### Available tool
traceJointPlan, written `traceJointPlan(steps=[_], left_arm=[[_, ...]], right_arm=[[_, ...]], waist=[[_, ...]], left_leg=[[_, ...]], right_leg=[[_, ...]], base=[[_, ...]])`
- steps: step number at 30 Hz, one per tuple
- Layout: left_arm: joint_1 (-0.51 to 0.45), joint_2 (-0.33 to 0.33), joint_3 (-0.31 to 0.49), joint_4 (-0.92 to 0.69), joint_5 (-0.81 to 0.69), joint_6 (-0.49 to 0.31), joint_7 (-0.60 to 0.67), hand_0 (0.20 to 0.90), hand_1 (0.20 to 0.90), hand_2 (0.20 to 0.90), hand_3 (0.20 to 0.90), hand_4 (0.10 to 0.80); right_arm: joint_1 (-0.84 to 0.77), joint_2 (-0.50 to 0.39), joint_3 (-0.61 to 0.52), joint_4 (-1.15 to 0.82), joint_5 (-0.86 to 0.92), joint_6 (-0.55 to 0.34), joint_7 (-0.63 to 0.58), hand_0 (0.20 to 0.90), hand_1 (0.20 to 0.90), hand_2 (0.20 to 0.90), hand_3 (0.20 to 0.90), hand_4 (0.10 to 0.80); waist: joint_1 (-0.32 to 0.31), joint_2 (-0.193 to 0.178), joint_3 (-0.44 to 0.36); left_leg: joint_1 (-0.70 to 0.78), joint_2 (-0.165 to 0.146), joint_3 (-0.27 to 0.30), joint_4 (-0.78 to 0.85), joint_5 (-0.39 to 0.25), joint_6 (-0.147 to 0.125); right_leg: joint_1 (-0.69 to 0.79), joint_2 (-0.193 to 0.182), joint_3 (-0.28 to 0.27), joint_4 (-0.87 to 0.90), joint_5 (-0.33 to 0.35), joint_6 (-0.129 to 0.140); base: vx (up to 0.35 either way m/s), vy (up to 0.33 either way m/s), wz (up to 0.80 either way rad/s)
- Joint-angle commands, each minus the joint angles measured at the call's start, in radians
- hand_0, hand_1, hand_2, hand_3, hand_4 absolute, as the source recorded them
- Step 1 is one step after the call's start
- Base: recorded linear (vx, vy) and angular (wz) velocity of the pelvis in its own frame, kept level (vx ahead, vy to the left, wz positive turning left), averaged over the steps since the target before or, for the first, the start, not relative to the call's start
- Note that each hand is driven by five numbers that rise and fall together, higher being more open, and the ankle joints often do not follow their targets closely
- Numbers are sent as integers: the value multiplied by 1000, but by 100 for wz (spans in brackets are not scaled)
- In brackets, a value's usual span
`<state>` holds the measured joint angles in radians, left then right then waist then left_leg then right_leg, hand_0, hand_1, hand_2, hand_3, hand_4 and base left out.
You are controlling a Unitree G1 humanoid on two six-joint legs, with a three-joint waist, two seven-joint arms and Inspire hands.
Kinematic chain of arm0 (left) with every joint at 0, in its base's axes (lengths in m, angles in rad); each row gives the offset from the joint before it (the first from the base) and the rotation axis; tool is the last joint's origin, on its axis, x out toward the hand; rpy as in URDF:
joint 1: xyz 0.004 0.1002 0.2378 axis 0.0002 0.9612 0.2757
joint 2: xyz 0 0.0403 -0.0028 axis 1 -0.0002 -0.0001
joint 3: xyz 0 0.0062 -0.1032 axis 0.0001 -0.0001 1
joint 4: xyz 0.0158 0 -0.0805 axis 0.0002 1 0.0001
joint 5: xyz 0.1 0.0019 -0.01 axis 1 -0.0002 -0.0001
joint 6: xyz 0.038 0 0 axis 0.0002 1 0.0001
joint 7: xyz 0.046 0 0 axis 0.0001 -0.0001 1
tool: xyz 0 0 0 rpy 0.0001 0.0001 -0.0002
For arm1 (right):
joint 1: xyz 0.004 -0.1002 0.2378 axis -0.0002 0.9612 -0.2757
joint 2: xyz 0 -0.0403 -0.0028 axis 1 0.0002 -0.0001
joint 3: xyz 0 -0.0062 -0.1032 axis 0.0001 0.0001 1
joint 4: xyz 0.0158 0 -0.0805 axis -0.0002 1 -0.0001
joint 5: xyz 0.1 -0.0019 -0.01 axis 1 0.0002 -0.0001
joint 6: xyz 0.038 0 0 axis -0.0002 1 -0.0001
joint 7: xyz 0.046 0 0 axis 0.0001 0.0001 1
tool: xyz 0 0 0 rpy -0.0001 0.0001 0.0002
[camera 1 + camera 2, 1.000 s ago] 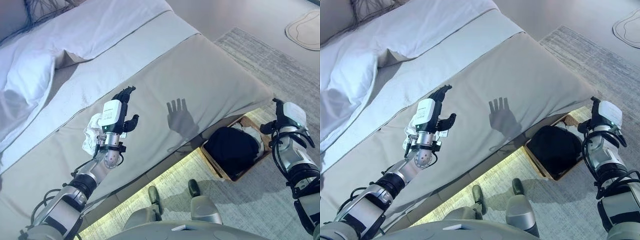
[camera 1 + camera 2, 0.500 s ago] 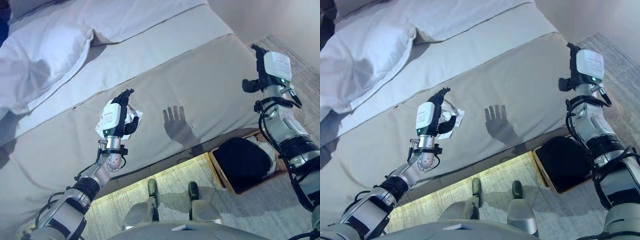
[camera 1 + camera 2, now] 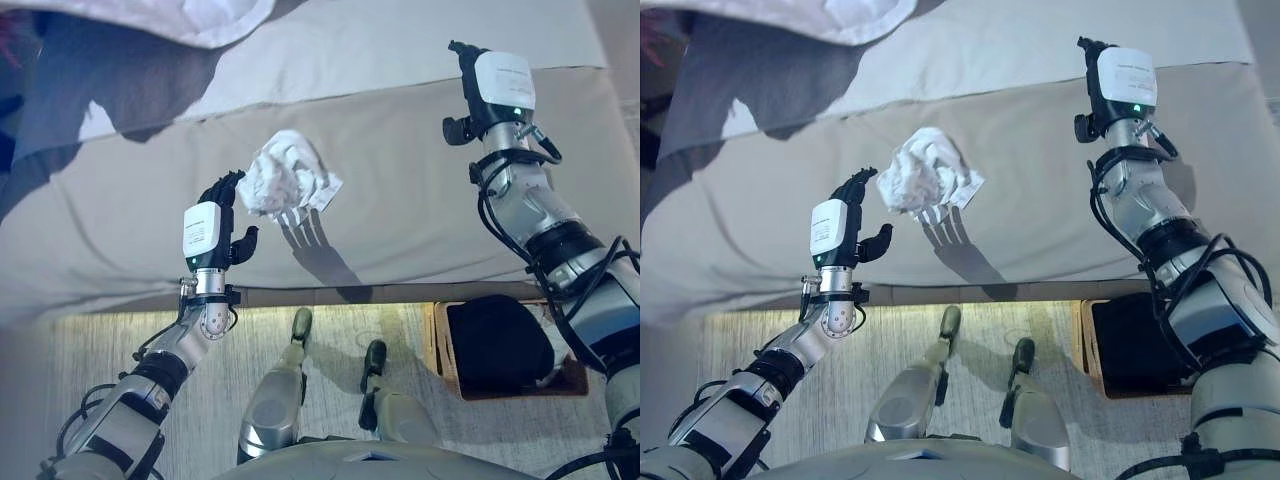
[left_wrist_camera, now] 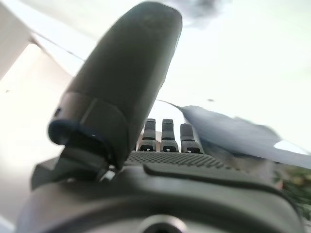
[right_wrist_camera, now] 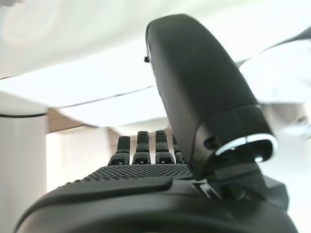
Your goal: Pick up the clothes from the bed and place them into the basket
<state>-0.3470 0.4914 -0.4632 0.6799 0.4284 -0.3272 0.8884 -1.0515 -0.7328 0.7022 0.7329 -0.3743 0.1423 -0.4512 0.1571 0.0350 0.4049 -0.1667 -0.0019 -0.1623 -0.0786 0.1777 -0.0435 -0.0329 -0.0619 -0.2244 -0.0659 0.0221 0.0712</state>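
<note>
Clothes on the bed amount to one crumpled white garment, lying in a loose ball on the grey cover near the mattress edge. It touches neither hand.

Left hand: raised over the bed just beside the garment, on its near left side. Fingers are straight and relaxed, thumb standing apart; the hand holds nothing. Its own wrist view confirms extended fingers with pale bedding beyond them.

Right hand: raised over the bed's right portion, well apart from the garment. The right wrist view shows the fingers extended in a row with the thumb clear of them; nothing is held.

Basket: on the rug below the bed's edge, at the robot's right, under the right arm. It already contains a dark garment, with a little pale cloth showing at its far side.

White bedding lies bunched at the far edge of the bed, well apart from the garment.
</note>
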Motion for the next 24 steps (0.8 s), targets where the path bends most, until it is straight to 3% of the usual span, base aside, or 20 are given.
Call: traceJointPlan(steps=[1,9,14,24], left_arm=[[-54,59,49,-81,-25,-38,87,900,900,900,900,800],[-44,71,43,-138,-47,-58,90,900,900,900,900,800],[-49,73,31,-173,-33,-50,102,900,900,900,900,800],[-60,73,16,-242,-50,-23,111,900,900,900,900,800]], right_arm=[[-188,-34,65,-10,23,0,-53,900,900,900,900,800],[-316,8,133,44,42,50,-31,900,900,900,900,800],[-377,54,147,84,39,64,-22,900,900,900,900,800],[-434,123,211,162,10,59,56,900,900,900,900,800]], waist=[[39,-10,-1],[111,24,73],[140,24,115],[183,38,115]], left_leg=[[-21,-83,-28,71,-102,62],[-110,-100,-64,90,-66,69],[-154,-103,-58,104,-56,73],[-288,-113,-58,171,-54,75]], right_leg=[[-134,-23,18,217,-51,-60],[-223,-44,-47,297,-68,-59],[-270,-54,-75,338,-74,-53],[-392,-65,-107,429,-101,-55]], base=[[-8,-2,35],[13,34,30],[-1,8,17],[6,13,9]])
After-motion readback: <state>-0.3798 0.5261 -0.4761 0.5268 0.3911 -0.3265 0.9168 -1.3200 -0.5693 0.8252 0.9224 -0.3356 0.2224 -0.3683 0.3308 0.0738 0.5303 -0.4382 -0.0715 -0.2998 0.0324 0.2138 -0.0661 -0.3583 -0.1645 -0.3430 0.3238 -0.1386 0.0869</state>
